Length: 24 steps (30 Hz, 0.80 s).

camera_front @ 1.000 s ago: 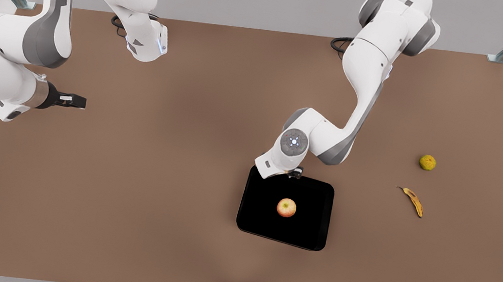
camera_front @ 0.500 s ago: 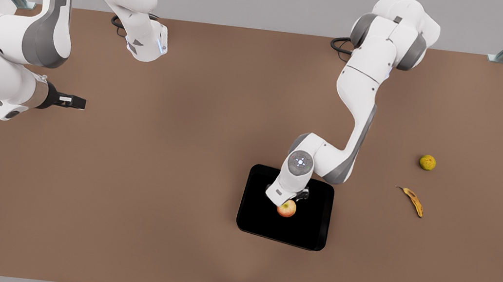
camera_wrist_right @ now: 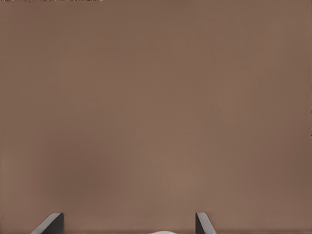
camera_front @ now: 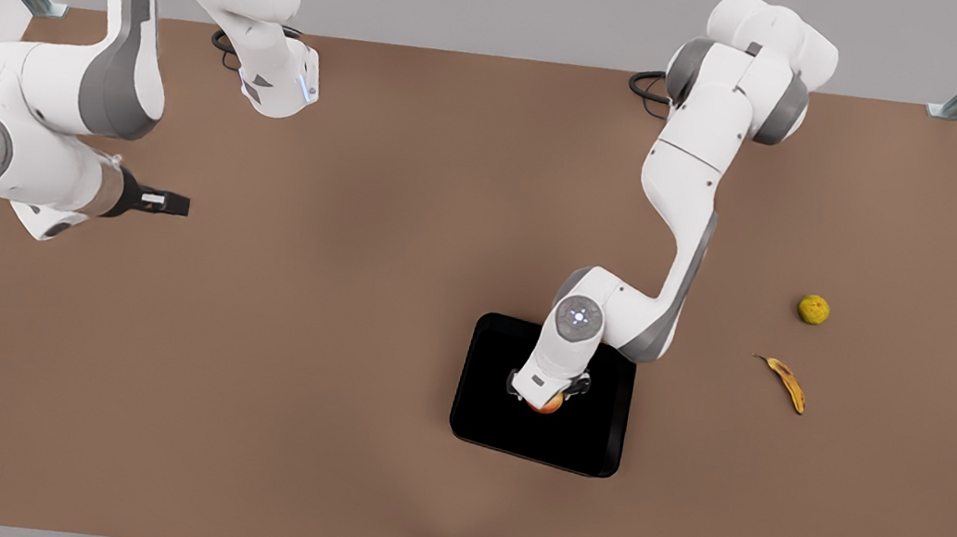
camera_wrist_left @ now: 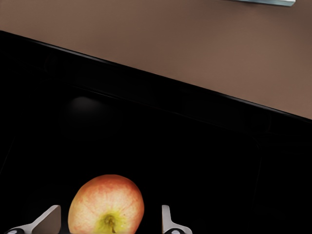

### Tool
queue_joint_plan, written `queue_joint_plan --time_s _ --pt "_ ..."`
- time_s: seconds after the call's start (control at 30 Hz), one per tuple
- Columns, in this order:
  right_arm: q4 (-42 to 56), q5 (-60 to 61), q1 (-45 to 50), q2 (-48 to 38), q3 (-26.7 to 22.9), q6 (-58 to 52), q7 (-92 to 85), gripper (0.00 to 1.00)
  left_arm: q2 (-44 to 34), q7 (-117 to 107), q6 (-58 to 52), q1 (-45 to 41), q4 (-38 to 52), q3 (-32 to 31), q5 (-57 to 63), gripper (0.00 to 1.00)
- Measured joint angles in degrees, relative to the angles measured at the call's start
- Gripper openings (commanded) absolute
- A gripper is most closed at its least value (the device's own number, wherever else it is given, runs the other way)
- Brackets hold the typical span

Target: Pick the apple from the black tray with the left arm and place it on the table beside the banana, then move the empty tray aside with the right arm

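Front view: the left claw (camera_front: 546, 394) sits directly over the apple (camera_front: 550, 402), near the middle of the black tray (camera_front: 595, 435). The right claw (camera_front: 169, 204) waits well apart from the tray, over bare table (camera_front: 351, 241). The banana (camera_front: 788, 383) lies beyond the tray, away from the right claw.

Left wrist view: claw wide; one finger (camera_wrist_left: 168, 222) on each side of the apple (camera_wrist_left: 106, 204), not touching.

Right wrist view: claw wide, holding nothing.

Soft, even overhead light falls on the brown table (camera_front: 342, 306); shadows are faint and diffuse. The black tray (camera_front: 488, 401) swallows detail, with a dull sheen along its rim.
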Motion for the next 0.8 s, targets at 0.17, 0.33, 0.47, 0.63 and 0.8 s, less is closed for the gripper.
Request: queue_joint_plan --time_s 0.17,0.33,0.47,0.63,0.8 --pt "0.0 0.0 -0.6 0.0 0.0 0.2 0.6 1.00 0.2 0.1 0.1 -0.1 -0.1 -0.1 1.4 1.00" --pt "0.0 -0.1 -0.3 0.0 0.0 0.3 1.0 1.00 0.1 0.2 -0.1 -0.2 -0.6 -0.2 3.1 1.00" --pt "0.0 -0.1 -0.4 0.3 0.1 0.3 1.3 1.00 0.3 0.3 -0.2 -0.3 -0.8 -0.3 3.6 1.00" --pt "0.0 0.0 -0.4 0.5 0.1 0.4 1.6 1.00 0.5 0.6 -0.2 -0.3 -1.5 -0.2 3.9 1.00" --pt "0.0 0.0 -0.4 0.5 0.1 0.4 1.8 1.00 1.2 0.8 0.0 -0.2 -1.4 -0.2 4.0 1.00"
